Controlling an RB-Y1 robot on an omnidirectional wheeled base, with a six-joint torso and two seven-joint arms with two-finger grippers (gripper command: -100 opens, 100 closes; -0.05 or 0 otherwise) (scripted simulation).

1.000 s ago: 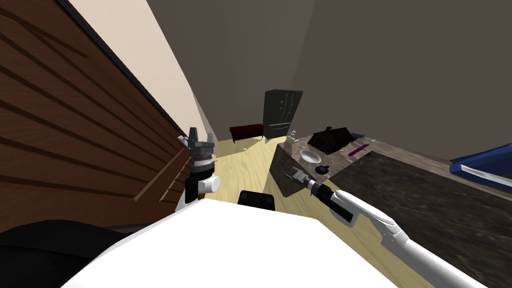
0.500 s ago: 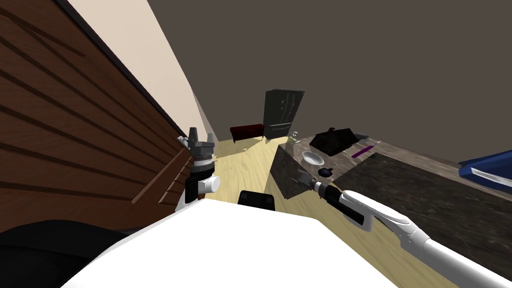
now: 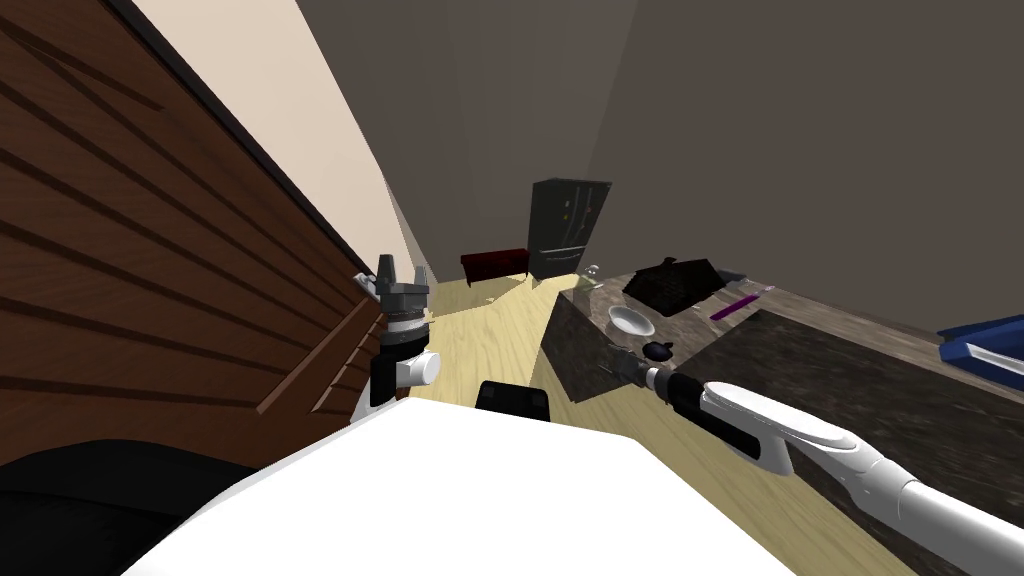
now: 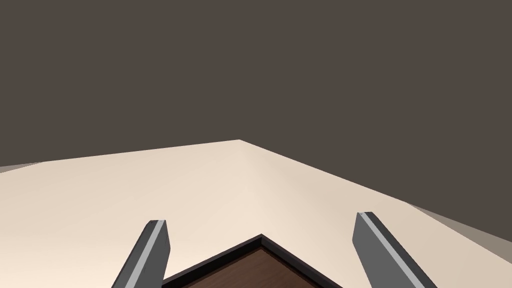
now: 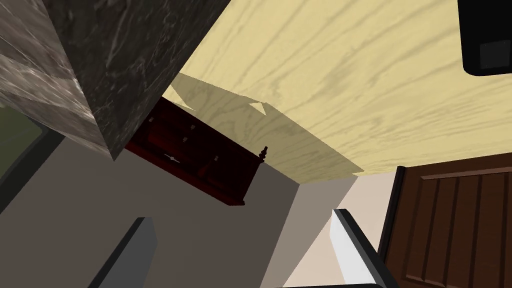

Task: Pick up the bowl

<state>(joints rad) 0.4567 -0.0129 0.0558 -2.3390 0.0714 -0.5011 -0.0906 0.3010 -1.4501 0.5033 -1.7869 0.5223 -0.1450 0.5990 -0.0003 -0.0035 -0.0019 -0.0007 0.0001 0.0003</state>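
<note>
Head view: right gripper (image 3: 612, 356), spread, poised beside counter (image 3: 682, 312) edge, bowl (image 3: 630, 320) at one o'clock, probably to approach its rim; left gripper (image 3: 399, 272) spread, parked clear.

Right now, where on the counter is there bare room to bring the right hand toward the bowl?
Bare: the counter stretch between the purple stick and the blue tray. Crowded: the counter's end, where the bowl sits among a small black item, a dark block and a glass.

Pale wood floor (image 3: 483, 335), dark fridge (image 3: 566, 226), marbled counter (image 3: 850, 390)
</note>
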